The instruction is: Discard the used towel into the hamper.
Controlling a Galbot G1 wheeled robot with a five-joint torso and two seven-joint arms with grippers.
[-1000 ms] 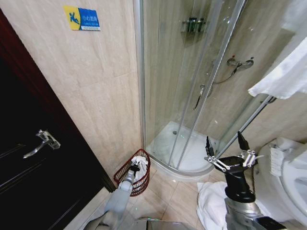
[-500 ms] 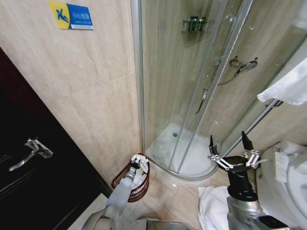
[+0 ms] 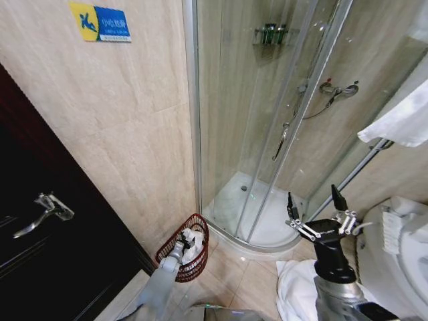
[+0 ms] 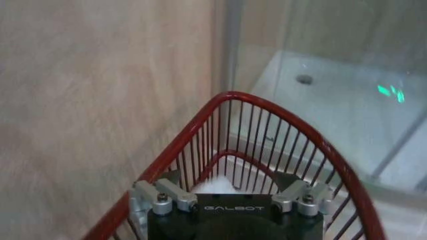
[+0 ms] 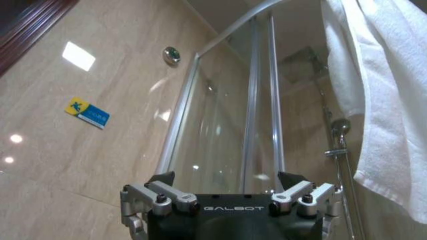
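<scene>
The hamper [image 3: 175, 253], a small round dark red wire basket, stands on the floor against the tiled wall beside the shower corner. A white towel [image 3: 194, 243] lies bunched inside it. My left gripper [image 3: 180, 241] hangs low over the hamper's near rim with its jaws apart; in the left wrist view it [image 4: 231, 176] looks across the red wires of the hamper [image 4: 233, 96] at a patch of the towel [image 4: 217, 186] below. My right gripper [image 3: 314, 206] is held upright and open to the right, in front of the shower tray, with nothing in it.
A glass shower enclosure [image 3: 267, 134] fills the middle. A dark door [image 3: 40, 241] with a metal handle is at the left. Another white towel [image 3: 294, 287] lies on the floor by my right arm, one more [image 3: 401, 124] hangs on a rail above, and a toilet [image 3: 408, 247] stands at the right.
The camera panned between the oldest frame and the later ones. My left gripper has sunk slightly and drawn back toward the hamper's near rim; the towel stays inside. The right gripper holds its pose.
</scene>
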